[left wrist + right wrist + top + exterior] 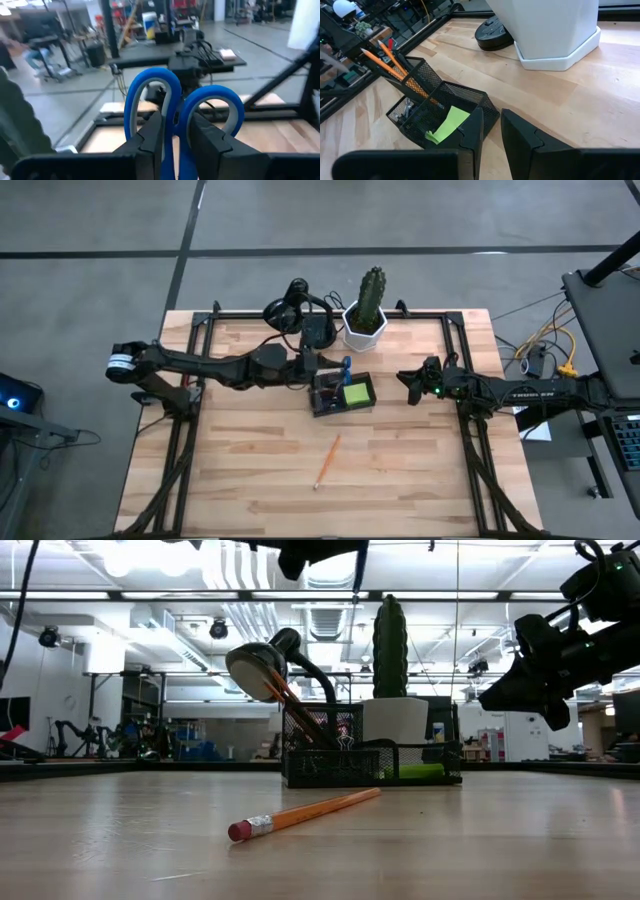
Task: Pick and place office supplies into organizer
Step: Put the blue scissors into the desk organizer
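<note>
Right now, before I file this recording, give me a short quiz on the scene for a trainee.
1. What does the left gripper hold? A) a ruler B) scissors C) a stapler
2. True or false: a pencil lies on the table, outside the organizer.
3. Fill in: the green sticky pad lies inside the ____.
Key: 1 B. 2 true. 3 organizer.
</note>
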Controlling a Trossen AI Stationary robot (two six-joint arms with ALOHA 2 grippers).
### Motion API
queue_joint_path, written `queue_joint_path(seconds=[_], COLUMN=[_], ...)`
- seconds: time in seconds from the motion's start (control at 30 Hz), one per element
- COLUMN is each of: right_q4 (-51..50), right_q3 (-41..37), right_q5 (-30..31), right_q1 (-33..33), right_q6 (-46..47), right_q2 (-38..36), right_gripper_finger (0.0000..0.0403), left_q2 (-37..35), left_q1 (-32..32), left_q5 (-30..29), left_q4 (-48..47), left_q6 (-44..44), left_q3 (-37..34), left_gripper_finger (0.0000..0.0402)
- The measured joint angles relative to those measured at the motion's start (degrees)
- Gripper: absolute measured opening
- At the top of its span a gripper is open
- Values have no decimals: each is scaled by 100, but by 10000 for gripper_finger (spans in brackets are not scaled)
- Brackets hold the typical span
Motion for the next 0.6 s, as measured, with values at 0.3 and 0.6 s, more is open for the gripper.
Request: queue_joint_path(seconds=[0.3, 0.6], right_q4=[-2, -34], right_q3=[0, 0], right_q5=[0, 1], right_q1=[-2, -1], right_q6=[0, 0], right_q2=[0, 5], right_gripper_finger=[59, 59], left_q2=[442, 509], left_q1=[273, 504], left_q5=[-471, -1040], left_q4=[608, 1634], left_q6=[30, 31], left_q3=[-20, -635], left_gripper_finger=[59, 59])
